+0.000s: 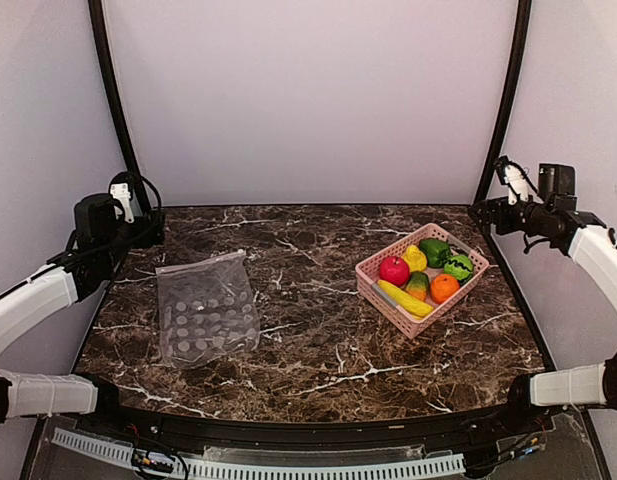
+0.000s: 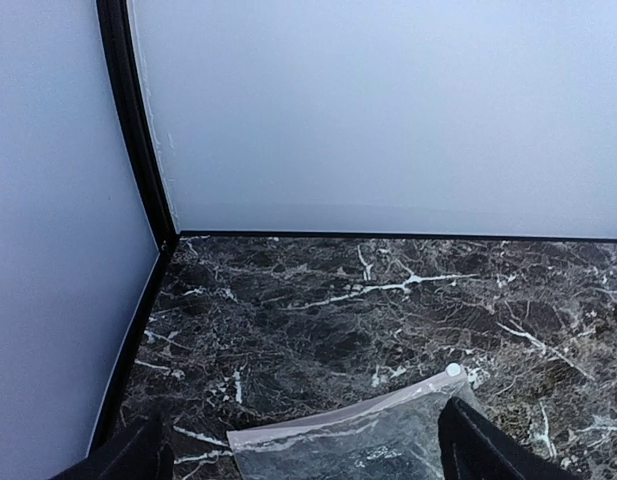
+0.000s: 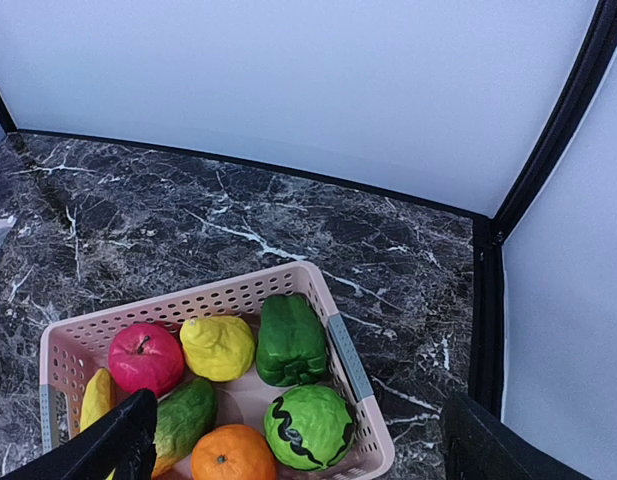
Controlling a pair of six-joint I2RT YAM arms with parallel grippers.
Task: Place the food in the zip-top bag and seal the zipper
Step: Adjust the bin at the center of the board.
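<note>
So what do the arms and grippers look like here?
Both the left arm and right arm have smooth white link covers joined by black joints, with thin black cables looping near the wrists. Each wrist carries a black boxy housing and a small white part. The left gripper and right gripper have plain black wedge-shaped fingers.

You'll find the food (image 1: 418,283) lying in the basket (image 1: 381,303). The zip-top bag (image 1: 207,310) lies flat on the table (image 1: 318,350), well to the left of that basket.
</note>
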